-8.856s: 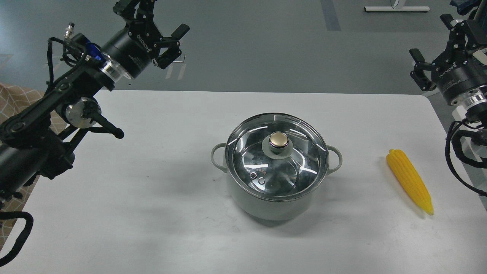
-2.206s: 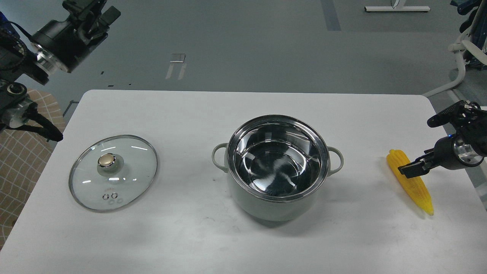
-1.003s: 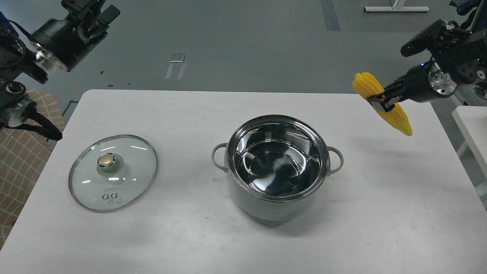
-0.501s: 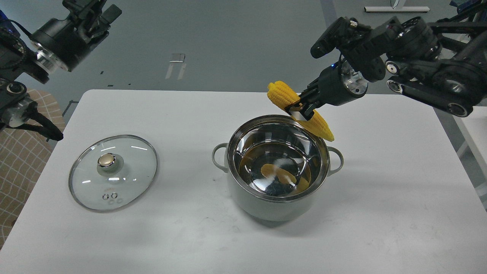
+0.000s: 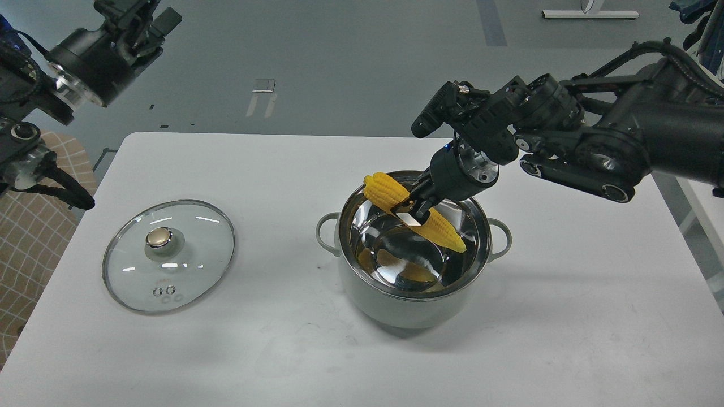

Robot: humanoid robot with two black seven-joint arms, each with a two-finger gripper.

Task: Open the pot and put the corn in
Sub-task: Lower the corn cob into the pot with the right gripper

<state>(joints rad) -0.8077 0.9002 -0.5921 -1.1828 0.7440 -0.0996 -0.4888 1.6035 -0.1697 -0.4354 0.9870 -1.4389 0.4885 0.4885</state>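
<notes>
The pale grey-green pot (image 5: 407, 308) stands uncovered at the middle of the white table, its steel interior mirroring yellow. My right gripper (image 5: 413, 208) is shut on the yellow corn (image 5: 447, 230) near its middle and holds it tilted over the pot's opening, thick end up left, tip down right inside the rim. The glass lid (image 5: 168, 254) with its gold knob lies flat on the table at the left. My left gripper (image 5: 141, 20) is raised at the top left, away from the table; its fingers are dark and hard to tell apart.
The white table (image 5: 565, 316) has bare surface in front and to the right of the pot. A patterned cloth (image 5: 28, 254) shows past the left edge. Grey floor lies behind the table.
My right arm has carried the corn left and down, from above the pot's far right rim to over its opening. The left arm and lid have moved since the first picture; the pot has not.
</notes>
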